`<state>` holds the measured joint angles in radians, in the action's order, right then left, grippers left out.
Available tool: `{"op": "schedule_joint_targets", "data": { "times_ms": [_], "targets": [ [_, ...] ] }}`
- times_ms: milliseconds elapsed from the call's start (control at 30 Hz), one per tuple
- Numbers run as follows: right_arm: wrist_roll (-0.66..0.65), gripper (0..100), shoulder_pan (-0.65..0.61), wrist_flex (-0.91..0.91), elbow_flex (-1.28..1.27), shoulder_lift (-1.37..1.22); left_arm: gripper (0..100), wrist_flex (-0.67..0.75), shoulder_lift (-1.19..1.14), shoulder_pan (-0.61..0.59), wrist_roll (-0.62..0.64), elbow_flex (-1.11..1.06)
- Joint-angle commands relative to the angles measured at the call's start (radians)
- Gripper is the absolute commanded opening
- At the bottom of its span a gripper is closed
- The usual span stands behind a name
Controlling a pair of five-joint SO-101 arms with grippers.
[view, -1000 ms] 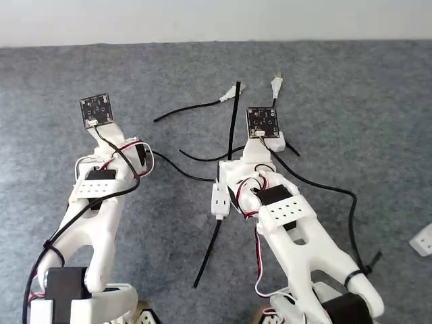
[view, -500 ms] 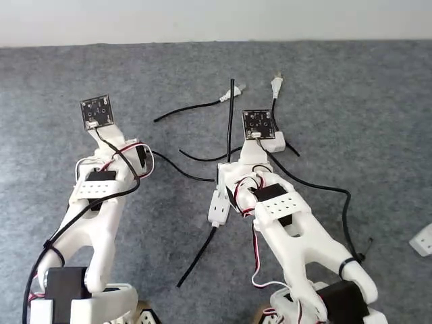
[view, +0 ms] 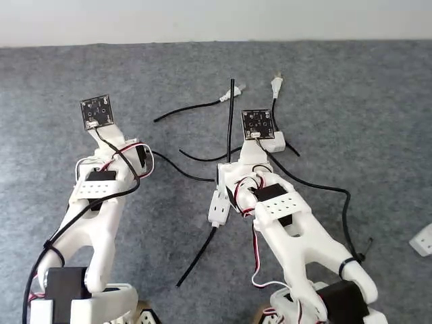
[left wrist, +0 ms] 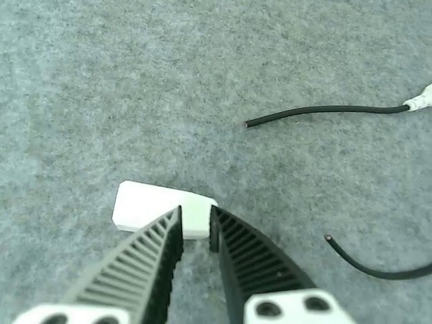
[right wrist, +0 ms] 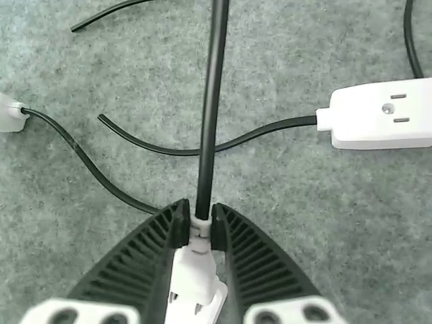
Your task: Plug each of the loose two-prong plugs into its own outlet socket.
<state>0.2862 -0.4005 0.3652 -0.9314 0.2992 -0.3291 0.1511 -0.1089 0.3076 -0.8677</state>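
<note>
Shows one white plug [view: 235,89] and a second plug [view: 275,84] beside it, both loose, unplugged; white socket [right wrist: 381,121] face-up nearby; a plug [view: 217,202] clamped in right hand [right wrist: 196,210]

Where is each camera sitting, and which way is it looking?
High view: fixed above the table, looking down at the grey carpet; the left arm and right arm both show.
Left wrist view: on the left arm's wrist, looking past the left pincer at a white block on the carpet.
Right wrist view: on the right arm's wrist, looking past the right pincer, shut on a plug.
Shared: right wrist and high views both show the outlet socket beside the right arm.
</note>
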Motion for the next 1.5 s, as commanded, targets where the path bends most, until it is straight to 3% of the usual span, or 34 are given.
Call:
{"op": "schedule_joint_targets", "data": {
  "times_ms": [0, 433, 600, 767, 900, 1300, 1467],
  "targets": [
    [-0.037, 0.8, 0.008, -0.012, 0.012, -0.002, 6, 0.021, 0.035, 0.0, 0.0, 0.002],
    [-0.086, 0.8, -0.002, -0.091, -0.06, 0.105, 6, -0.003, 0.044, 0.002, -0.061, -0.013],
    [-0.13, 0.8, -0.079, 0.074, -0.075, 0.26, 7, -0.186, -0.031, 0.002, -0.081, 0.127],
    [-0.135, 0.8, -0.099, 0.128, -0.077, 0.332, 7, -0.351, -0.226, 0.015, -0.138, 0.341],
    [-0.144, 0.8, -0.113, 0.165, -0.075, 0.378, 7, -0.486, -0.322, 0.081, -0.279, 0.495],
    [-0.281, 0.8, -0.268, 0.288, -0.15, 0.599, 7, -0.477, -0.384, 0.167, -0.368, 0.55],
    [-0.324, 0.8, -0.312, 0.329, -0.158, 0.634, 7, -0.479, -0.361, 0.169, -0.54, 0.542]
  ]
}}
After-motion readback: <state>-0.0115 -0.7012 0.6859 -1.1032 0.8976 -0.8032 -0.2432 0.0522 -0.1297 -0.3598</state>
